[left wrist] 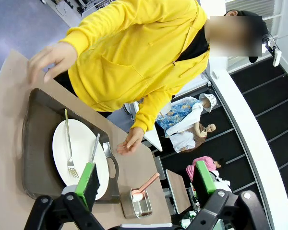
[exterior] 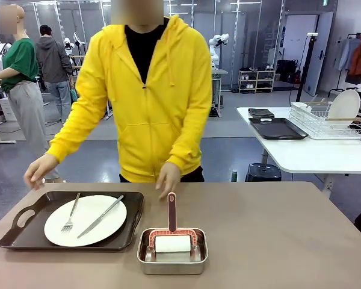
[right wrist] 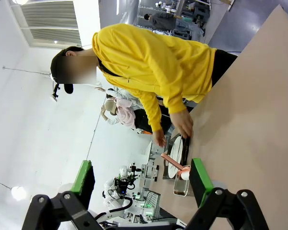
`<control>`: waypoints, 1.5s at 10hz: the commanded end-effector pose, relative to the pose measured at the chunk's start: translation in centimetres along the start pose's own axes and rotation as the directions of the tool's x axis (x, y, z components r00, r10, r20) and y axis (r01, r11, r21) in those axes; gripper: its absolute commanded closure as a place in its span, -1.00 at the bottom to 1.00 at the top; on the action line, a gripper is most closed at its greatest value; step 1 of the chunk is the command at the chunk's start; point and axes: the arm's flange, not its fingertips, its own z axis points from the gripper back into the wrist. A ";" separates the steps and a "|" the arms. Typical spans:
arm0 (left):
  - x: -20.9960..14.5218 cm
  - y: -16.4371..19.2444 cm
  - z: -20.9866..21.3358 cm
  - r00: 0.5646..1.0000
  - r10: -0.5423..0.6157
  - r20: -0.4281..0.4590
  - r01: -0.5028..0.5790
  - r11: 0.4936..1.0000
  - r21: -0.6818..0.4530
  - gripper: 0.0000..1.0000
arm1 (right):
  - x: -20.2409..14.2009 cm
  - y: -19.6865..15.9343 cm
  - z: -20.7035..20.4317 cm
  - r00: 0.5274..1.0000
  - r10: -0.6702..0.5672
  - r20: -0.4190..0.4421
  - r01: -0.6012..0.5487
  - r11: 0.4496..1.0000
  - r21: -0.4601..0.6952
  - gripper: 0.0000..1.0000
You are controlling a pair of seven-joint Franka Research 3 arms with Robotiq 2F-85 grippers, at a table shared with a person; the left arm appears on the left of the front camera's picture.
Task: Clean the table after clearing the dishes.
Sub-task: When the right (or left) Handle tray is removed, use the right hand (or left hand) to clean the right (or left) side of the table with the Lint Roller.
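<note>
On the left of the beige table (exterior: 277, 229) lies a dark brown handled tray (exterior: 24, 224) holding a round white plate (exterior: 93, 224), with a fork (exterior: 71, 215) and a knife (exterior: 101, 217) on it. A person in a yellow hoodie stands at the far side, one hand (exterior: 41, 171) by the tray's far left corner and the other hand (exterior: 168, 178) near its far right corner. My left gripper (left wrist: 146, 184) is open, raised and pointing level toward the tray (left wrist: 36, 143) and the person. The right gripper (right wrist: 141, 181) is open too, looking along the table (right wrist: 249, 120).
A small steel pan (exterior: 172, 260) with a red-handled white roller (exterior: 172, 238) sits at the front middle. A white table (exterior: 313, 153) at the right carries a dark tray (exterior: 278, 129) and a wire rack (exterior: 325, 123) holding a white plate (exterior: 344, 105).
</note>
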 end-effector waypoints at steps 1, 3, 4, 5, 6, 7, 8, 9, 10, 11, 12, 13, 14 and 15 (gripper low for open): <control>0.1 -0.2 0.2 1.000 -0.005 0.011 0.006 1.000 -0.019 -1.00 | -0.3 0.2 -0.1 1.000 0.003 -0.013 -0.003 1.000 0.004 -1.00; 0.1 -0.2 0.2 1.000 -0.005 0.011 0.006 1.000 -0.019 -1.00 | -0.3 0.2 -0.1 1.000 0.003 -0.013 -0.003 1.000 0.004 -1.00; 0.1 -0.2 0.2 1.000 -0.005 0.011 0.006 1.000 -0.019 -1.00 | -0.3 0.2 -0.1 1.000 0.003 -0.013 -0.003 1.000 0.004 -1.00; 0.1 -0.2 0.2 1.000 -0.005 0.011 0.006 1.000 -0.019 -1.00 | -0.3 0.2 -0.1 1.000 0.003 -0.013 -0.003 1.000 0.004 -1.00; 0.1 -0.2 0.2 1.000 -0.005 0.011 0.006 1.000 -0.019 -1.00 | -0.3 0.2 -0.1 1.000 0.003 -0.013 -0.003 1.000 0.004 -1.00; 0.1 -0.2 0.2 1.000 -0.005 0.011 0.006 1.000 -0.019 -1.00 | -0.3 0.2 -0.1 1.000 0.003 -0.013 -0.003 1.000 0.004 -1.00; 0.1 -0.2 0.2 1.000 -0.005 0.011 0.006 1.000 -0.019 -1.00 | -0.3 0.2 -0.1 1.000 0.003 -0.013 -0.003 1.000 0.004 -1.00; 0.1 -0.2 0.2 1.000 -0.005 0.011 0.006 1.000 -0.019 -1.00 | -0.3 0.2 -0.1 1.000 0.003 -0.013 -0.003 1.000 0.004 -1.00; 0.1 -0.2 0.2 1.000 -0.005 0.011 0.006 1.000 -0.019 -1.00 | -0.3 0.2 -0.1 1.000 0.003 -0.013 -0.003 1.000 0.004 -1.00; 0.0 0.0 0.0 1.000 0.000 0.000 0.000 1.000 0.000 -1.00 | -0.3 0.2 -0.1 1.000 0.003 -0.013 -0.003 1.000 0.004 -1.00; 0.2 -1.3 -1.4 0.997 -0.057 -0.052 0.058 0.998 0.007 -1.00 | -0.3 0.2 -0.1 1.000 0.003 -0.013 -0.003 1.000 0.004 -1.00; 0.4 -3.6 -3.9 0.982 -0.136 -0.129 0.137 0.991 -0.007 -1.00 | -0.3 0.2 -0.1 1.000 0.003 -0.013 -0.003 1.000 0.004 -1.00; 0.0 -5.5 -6.6 0.958 -0.197 -0.209 0.205 0.979 0.019 -1.00 | -0.3 0.2 -0.1 1.000 0.003 -0.013 -0.003 1.000 0.004 -1.00; -1.2 -8.8 -10.9 0.905 -0.310 -0.291 0.313 0.949 -0.035 -1.00 | -0.3 0.2 -0.1 1.000 0.003 -0.013 -0.003 1.000 0.004 -1.00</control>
